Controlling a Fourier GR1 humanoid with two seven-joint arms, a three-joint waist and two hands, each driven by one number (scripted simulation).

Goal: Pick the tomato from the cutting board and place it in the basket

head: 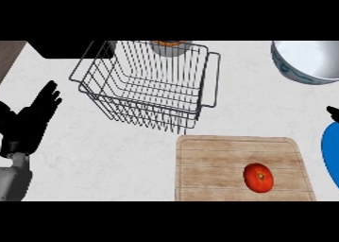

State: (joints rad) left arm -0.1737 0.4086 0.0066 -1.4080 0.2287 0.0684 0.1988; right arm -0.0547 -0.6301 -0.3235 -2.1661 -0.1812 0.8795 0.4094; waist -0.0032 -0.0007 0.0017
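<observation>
The tomato [259,177] lies on the cutting board [214,165], toward the board's right half and near its lower edge, with nothing touching it. The cutting board sits flat on the pale counter [130,160] at the lower middle of the view. Just above the board's upper left corner stands the wire basket [147,82], tilted in the view, its handles showing at the left and right sides; the tomato is well apart from it. Behind the basket's far rim a small orange-topped object [170,46] shows partly, too hidden to name. At the upper right corner is a white bowl [308,61], and at the right edge a blue plate [335,156] is cut off by the frame. The left hand [24,124] shows at the left edge, fingers straight and spread upward, holding nothing, resting well away from the board. Of the right hand [337,113] only a dark tip shows at the right edge above the plate; whether it is spread or curled cannot be told.
</observation>
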